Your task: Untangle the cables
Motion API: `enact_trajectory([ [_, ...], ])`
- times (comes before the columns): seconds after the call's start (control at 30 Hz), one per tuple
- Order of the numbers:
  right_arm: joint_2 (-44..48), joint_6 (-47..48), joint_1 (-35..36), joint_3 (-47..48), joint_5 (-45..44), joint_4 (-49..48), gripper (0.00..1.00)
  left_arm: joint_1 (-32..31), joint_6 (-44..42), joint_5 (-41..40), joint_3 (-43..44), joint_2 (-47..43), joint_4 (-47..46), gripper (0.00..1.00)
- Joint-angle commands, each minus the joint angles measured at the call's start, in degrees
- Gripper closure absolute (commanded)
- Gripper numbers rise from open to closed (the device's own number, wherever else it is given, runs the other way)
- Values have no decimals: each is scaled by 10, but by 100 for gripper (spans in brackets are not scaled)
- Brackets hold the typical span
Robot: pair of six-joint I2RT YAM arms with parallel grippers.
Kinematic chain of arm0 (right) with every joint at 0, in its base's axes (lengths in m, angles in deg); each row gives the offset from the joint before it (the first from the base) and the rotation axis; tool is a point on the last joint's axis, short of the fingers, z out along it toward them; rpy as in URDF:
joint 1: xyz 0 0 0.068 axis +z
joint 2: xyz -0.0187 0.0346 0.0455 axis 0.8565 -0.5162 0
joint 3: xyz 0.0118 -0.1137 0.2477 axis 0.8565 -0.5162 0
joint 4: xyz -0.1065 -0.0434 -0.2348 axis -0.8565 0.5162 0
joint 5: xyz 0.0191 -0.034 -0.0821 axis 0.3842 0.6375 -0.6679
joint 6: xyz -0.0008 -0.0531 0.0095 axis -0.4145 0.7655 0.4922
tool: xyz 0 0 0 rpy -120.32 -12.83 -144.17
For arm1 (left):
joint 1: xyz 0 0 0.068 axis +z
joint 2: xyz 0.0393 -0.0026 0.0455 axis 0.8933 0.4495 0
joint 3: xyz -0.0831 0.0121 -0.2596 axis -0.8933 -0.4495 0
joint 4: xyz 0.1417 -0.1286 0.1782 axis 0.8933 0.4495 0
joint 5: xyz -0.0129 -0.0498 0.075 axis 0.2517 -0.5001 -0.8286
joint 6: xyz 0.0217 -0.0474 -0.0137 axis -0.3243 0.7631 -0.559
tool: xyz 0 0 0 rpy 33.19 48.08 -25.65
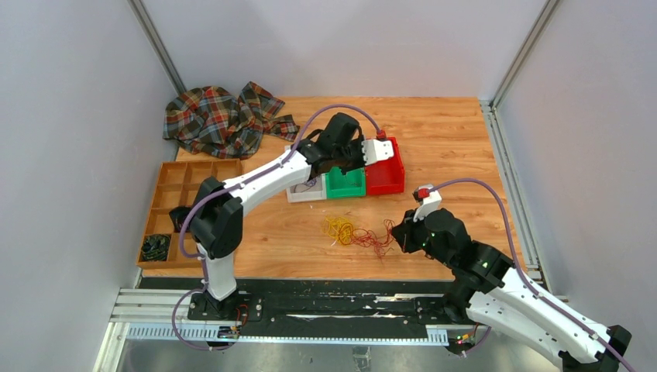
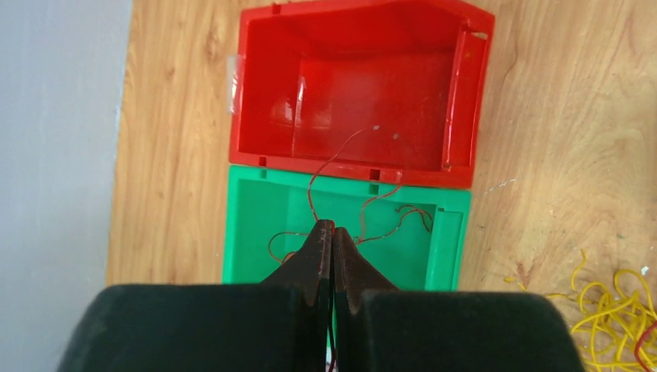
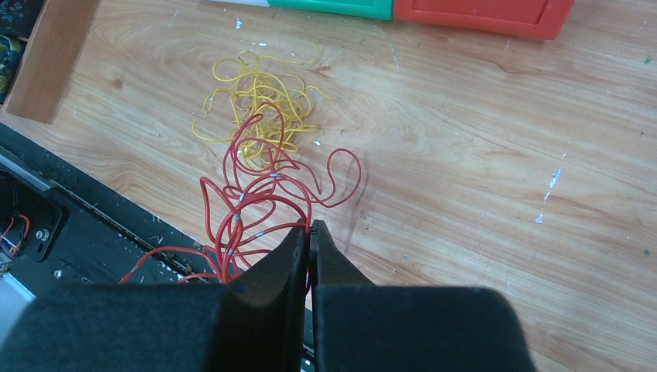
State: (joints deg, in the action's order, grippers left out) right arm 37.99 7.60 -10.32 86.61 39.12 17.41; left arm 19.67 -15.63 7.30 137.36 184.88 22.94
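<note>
The tabletop (image 1: 449, 139) is bare wood with the grain showing, matt and scuffed with pale flecks. The red bin (image 2: 349, 93) is glossy moulded plastic that throws highlights; the green bin (image 2: 252, 225) is the same plastic but duller. The red cables (image 3: 259, 203) and yellow cables (image 3: 259, 108) look smooth and plastic-sheathed. The plaid cloth (image 1: 221, 116) is soft, woven and crumpled.
</note>
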Motion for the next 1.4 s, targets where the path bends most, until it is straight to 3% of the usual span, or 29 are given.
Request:
enact_trajectory([
  [0.0,4,-12,-7,-6,-6,8,100,10,22,-28,20,31,-8,100],
  [0.17,4,-15,-7,-8,-14,15,99,29,21,-67,25,64,-45,100],
  [0.57,-17,-18,-9,-10,-19,19,99,46,-23,-67,-28,115,-147,99],
  [0.83,-34,-13,-21,5,-18,24,99,46,-18,-45,-18,155,-148,100],
  [1.03,-43,-12,-26,11,-18,25,99,49,13,-17,18,172,-93,100],
  [1.23,-46,-9,-30,18,-17,24,99,64,58,43,68,137,-7,59],
  [1.37,-50,-5,-32,25,-14,22,99,66,51,58,76,102,28,42],
])
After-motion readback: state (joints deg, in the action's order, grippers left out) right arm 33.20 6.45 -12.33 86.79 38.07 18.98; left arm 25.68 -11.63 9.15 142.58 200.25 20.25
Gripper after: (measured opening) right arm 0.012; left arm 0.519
